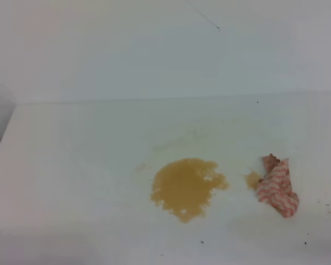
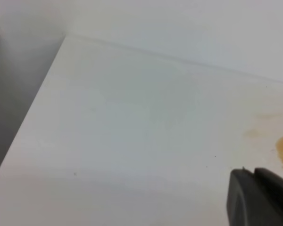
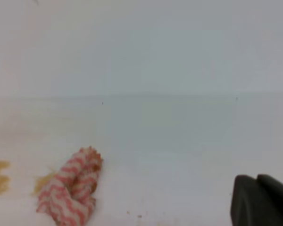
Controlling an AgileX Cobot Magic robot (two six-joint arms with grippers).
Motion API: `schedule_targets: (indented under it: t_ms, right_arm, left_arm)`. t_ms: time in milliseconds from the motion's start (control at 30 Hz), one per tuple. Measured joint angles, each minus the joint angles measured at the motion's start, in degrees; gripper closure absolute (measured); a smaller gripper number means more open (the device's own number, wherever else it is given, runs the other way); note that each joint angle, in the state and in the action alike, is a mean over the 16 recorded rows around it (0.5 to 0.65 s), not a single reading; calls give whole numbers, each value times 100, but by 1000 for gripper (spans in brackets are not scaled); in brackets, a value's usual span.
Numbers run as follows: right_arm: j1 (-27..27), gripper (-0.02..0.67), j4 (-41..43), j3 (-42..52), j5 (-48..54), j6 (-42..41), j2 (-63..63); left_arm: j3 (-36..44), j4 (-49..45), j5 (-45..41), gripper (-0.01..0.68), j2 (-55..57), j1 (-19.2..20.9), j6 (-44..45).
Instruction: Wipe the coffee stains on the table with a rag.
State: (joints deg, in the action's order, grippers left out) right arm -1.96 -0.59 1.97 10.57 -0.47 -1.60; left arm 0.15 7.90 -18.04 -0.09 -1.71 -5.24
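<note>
Rag [image 3: 70, 193] bunched on table [image 1: 71, 165], well left of right pincer [image 3: 262, 200], touching small stain [image 1: 252, 179]. Big stain [image 1: 186, 187] further left, just right of left pincer [image 2: 259, 197]. Both pincers' jaw state: cannot tell, only dark corner visible.

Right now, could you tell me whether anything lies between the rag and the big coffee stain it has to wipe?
Only the smaller tan blot, touching the rag; otherwise bare table up to the big stain.
</note>
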Motion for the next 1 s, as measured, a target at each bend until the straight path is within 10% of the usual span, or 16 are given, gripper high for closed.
schedule_targets:
  t_ms: [1000]
  right_arm:
    - [0, 651, -342, 0, -1288, 1090, 0]
  left_arm:
    - [-15, 0, -6, 675, 9, 0, 0]
